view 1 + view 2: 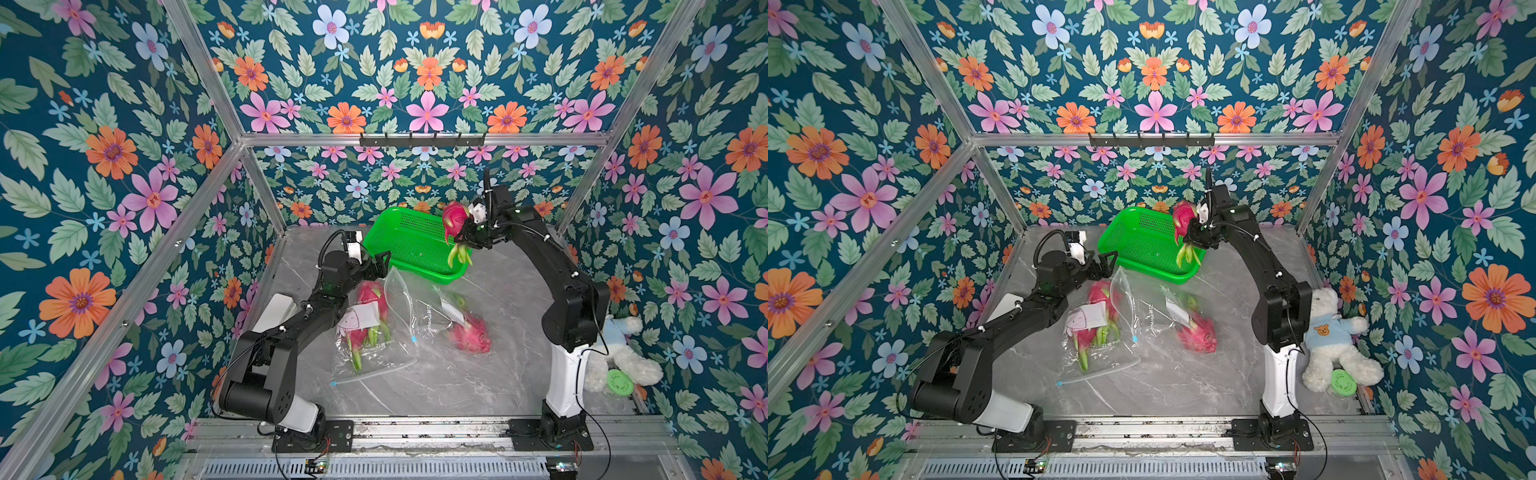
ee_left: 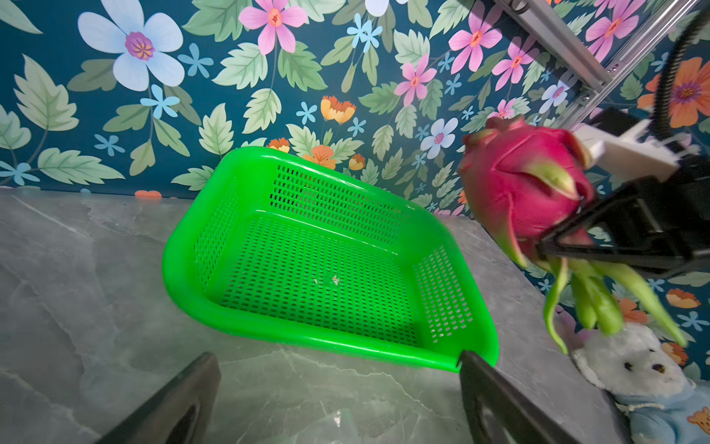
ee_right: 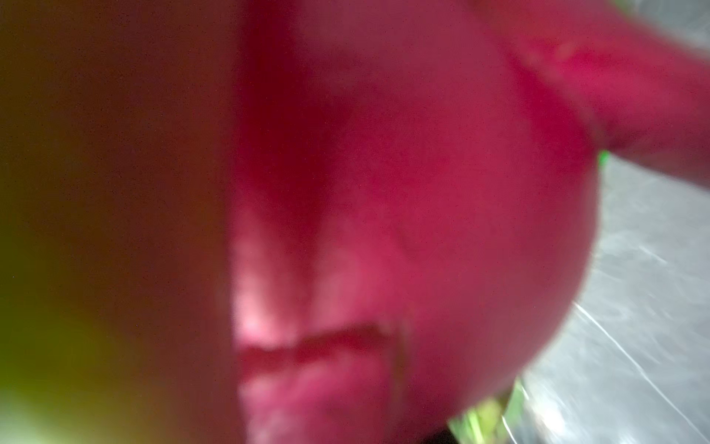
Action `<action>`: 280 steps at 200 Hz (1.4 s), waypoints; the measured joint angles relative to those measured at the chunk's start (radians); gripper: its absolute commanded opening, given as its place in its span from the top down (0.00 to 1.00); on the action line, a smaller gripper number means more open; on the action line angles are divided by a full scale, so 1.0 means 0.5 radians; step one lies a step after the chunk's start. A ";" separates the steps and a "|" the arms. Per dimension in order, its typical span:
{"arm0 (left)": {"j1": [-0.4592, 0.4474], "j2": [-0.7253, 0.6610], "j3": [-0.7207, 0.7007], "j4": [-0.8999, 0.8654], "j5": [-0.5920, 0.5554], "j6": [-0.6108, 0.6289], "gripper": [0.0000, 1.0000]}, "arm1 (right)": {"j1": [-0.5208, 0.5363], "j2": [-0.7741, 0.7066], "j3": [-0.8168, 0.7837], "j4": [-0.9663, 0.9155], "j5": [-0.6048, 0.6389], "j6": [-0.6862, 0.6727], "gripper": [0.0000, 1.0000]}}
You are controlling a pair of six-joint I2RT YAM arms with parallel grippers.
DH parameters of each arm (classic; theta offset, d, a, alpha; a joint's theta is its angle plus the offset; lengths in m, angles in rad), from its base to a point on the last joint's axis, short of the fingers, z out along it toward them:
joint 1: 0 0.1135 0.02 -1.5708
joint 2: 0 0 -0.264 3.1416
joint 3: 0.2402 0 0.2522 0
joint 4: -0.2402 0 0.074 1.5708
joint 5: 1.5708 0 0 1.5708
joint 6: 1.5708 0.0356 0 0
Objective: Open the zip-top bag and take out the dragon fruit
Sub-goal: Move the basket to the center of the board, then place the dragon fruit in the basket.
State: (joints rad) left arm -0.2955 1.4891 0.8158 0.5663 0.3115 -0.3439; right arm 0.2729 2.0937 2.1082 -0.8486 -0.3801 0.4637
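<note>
The left gripper [image 1: 381, 266] hangs at about 10 o'clock on the table [image 1: 436, 382], its jaws spread wide and holding nothing, close to the near left corner of the green basket [image 1: 411, 239]. Just below it, at 9 o'clock from the table's middle, lies the left zip-top bag [image 1: 388, 353], flat and crumpled. It holds 2 fruits: the upper bagged dragon fruit [image 1: 370, 293] towards 12 o'clock and the lower bagged dragon fruit [image 1: 356, 334] beneath it, green scales pointing to 6 o'clock. A white label covers the place where they meet.

At the table's middle the right zip-top bag [image 1: 419, 316] rises with 1 edge lifted. The blurred dragon fruit [image 1: 471, 334] sits at its 4 o'clock end, seemingly behind the plastic, though I cannot tell for sure. Whether either bag's zip is open is unclear.

The basket stands at 12 o'clock by the back wall, with no fruit in it. At its 3 o'clock rim the right gripper [image 1: 467, 235] is clamped on the held dragon fruit [image 2: 518, 184], raised above the table, its green scales dangling. That fruit fills the right wrist view.

At 3 o'clock beyond the right arm sits a teddy bear [image 1: 1325, 332] with a green disc [image 1: 1343, 381] at its feet
</note>
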 measured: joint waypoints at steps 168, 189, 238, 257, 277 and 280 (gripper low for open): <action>0.002 -0.055 -0.055 -0.005 -0.038 0.069 0.01 | -0.031 0.628 0.027 0.406 0.324 0.471 0.67; 0.002 -0.056 -0.052 -0.004 -0.011 0.060 0.01 | -0.071 0.629 0.024 0.378 0.363 0.470 0.56; 0.002 -0.043 -0.002 -0.014 0.066 0.047 0.01 | -0.076 0.513 0.016 0.356 0.356 0.422 0.43; 0.002 -0.018 0.055 -0.069 0.134 0.048 0.01 | -0.072 0.317 -0.069 0.361 0.345 0.377 0.39; 0.002 -0.001 0.103 -0.135 0.198 0.056 0.01 | -0.063 0.043 -0.261 0.417 0.341 0.327 0.38; 0.002 0.002 0.107 -0.144 0.210 0.057 0.01 | -0.060 -0.004 -0.301 0.426 0.340 0.316 0.37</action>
State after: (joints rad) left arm -0.2947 1.4899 0.8692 0.4942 0.4164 -0.3153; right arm 0.2428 2.0918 1.9579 -0.6357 -0.2100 0.6216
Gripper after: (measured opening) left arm 0.991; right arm 0.619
